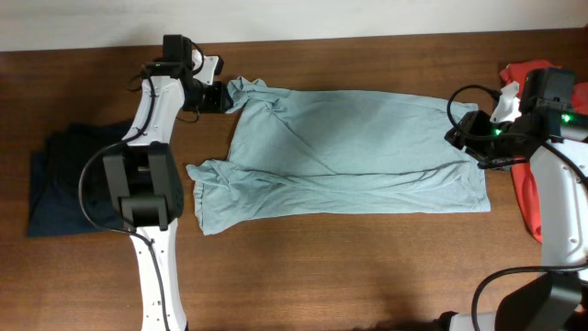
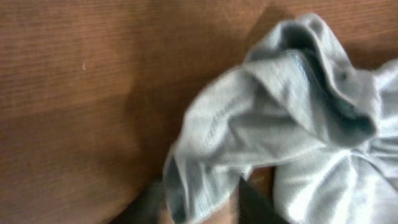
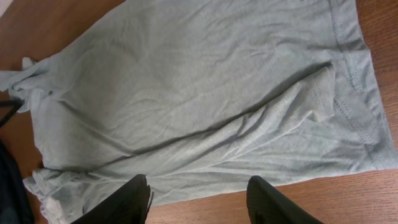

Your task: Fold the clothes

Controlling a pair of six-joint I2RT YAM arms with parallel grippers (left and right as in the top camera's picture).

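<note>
The clothes' pale grey-blue T-shirt lies spread across the middle of the table, collar end to the left. My left gripper is at its bunched far-left sleeve. In the left wrist view that sleeve reaches down between the gripper's fingers, which stand apart, with bare wood showing beside the right one. My right gripper hovers at the shirt's right hem. It is open, with nothing between its fingers, over the shirt's right end.
A dark navy garment lies folded at the left end of the table, beside the left arm's base. A red shirt sits at the right edge, partly under the right arm. Bare wood runs along the front.
</note>
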